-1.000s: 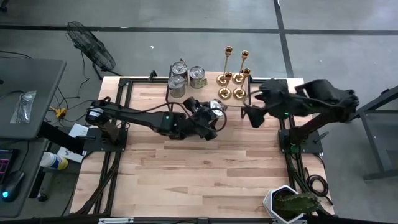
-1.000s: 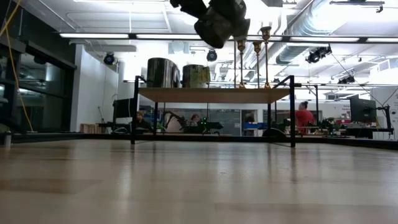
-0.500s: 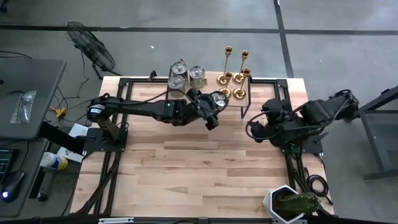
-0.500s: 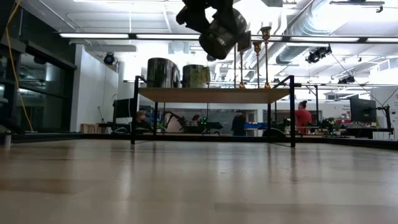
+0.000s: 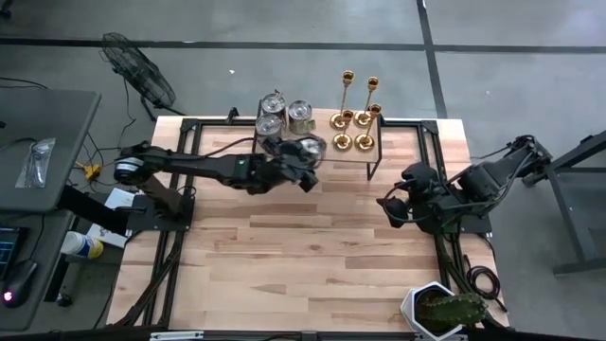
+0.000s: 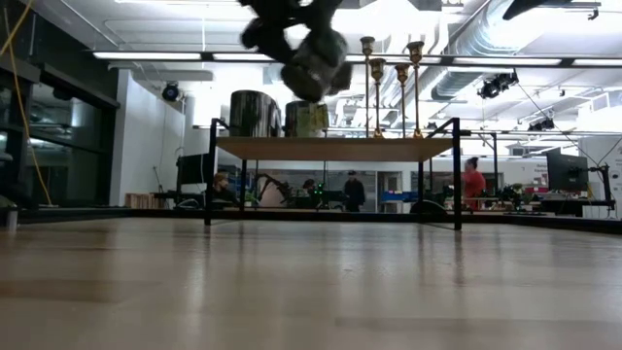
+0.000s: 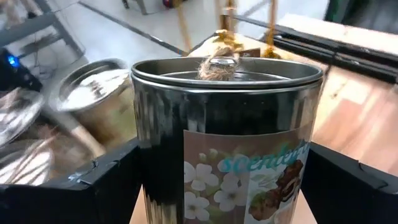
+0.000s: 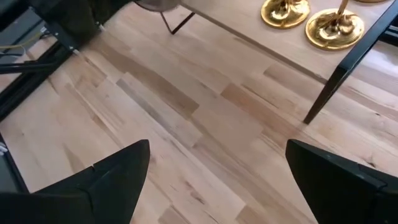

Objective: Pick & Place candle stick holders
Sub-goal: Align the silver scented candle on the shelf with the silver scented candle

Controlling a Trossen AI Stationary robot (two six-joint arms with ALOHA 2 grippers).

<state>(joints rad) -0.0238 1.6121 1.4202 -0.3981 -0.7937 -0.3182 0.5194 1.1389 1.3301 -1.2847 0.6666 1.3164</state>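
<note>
The left claw (image 5: pixel 305 152) grips a lidded tin (image 7: pixel 227 134) beside the shelf (image 5: pixel 374 157) at the counter's far edge, where the candlesticks (image 5: pixel 354 115) stand. The right claw (image 5: pixel 390 207) hangs open and empty near the right edge. Swinging the tin could topple the candlesticks.

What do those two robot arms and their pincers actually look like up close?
Both arms are dark, nearly black, built of chunky jointed segments. The left arm is long and slim, with a small green light near its wrist and a pale round joint at its base. The right arm looks bulkier, with black cables looping near its base. The right gripper has two flat, matte black, wedge-shaped fingers.
</note>
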